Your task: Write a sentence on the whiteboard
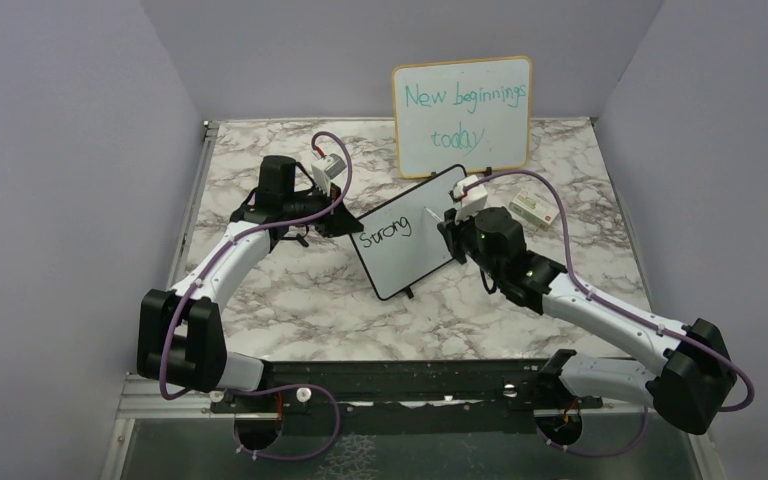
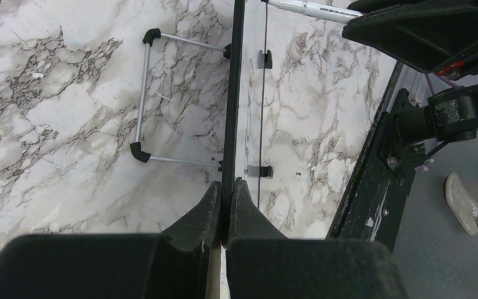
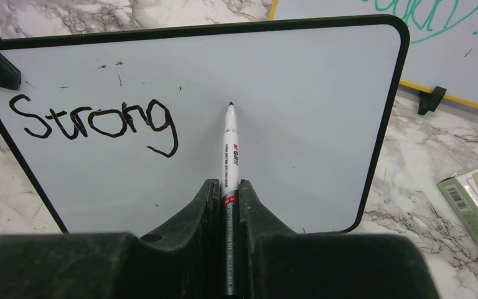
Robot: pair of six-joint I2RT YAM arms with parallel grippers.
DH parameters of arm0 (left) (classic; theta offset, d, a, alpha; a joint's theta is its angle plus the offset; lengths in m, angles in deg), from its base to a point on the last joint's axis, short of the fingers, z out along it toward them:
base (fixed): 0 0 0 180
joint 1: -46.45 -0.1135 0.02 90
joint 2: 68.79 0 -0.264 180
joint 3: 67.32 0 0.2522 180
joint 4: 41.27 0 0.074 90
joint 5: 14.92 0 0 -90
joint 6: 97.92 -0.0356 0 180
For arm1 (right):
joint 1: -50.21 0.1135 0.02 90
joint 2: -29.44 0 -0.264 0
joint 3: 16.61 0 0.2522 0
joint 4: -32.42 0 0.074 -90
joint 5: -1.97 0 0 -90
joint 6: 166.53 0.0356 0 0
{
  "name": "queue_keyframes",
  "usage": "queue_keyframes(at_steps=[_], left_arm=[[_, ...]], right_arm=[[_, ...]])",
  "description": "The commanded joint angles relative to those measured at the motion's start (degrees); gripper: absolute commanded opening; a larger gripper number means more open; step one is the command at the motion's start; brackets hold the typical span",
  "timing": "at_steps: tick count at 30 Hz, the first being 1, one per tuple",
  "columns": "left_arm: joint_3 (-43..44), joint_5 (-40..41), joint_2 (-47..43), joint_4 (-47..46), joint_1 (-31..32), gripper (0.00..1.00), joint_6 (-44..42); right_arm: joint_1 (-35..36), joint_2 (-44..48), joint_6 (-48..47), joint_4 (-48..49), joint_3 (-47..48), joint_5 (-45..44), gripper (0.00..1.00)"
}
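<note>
White marble-pattern tabletop (image 1: 290, 300), grey veining. Plain pale lavender walls on three sides: left wall (image 1: 60, 150), back wall (image 1: 290, 50), right wall (image 1: 730, 150). Black rail (image 1: 400, 385) along near edge. Lighting even, shadows soft.

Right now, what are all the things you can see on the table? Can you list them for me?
small whiteboard: one, white with a black frame, middle of the table, propped up, "Strong" written on it in black
marker: one, white with a black tip, pointing at the small whiteboard
big board: one, white with a wood-coloured frame and teal writing, standing at the back
box: one, green and white, lying to the right of the small whiteboard
table: one, white and grey marble pattern
left gripper: one, black, shut on the small whiteboard's edge
right gripper: one, black, shut on the marker
</note>
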Motion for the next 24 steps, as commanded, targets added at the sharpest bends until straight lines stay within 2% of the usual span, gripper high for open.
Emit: queue_keyframes(at_steps=[1,24], left_arm=[[-2.0,8.2,3.4,6.6,1.3,0.00,-4.3],[-2.0,8.2,3.2,6.7,1.3,0.00,-4.4]], right_arm=[[0.0,-0.2,-0.9,2.4,2.1,1.0,0.00],[0.0,-2.7,-0.8,1.9,3.3,1.6,0.00]])
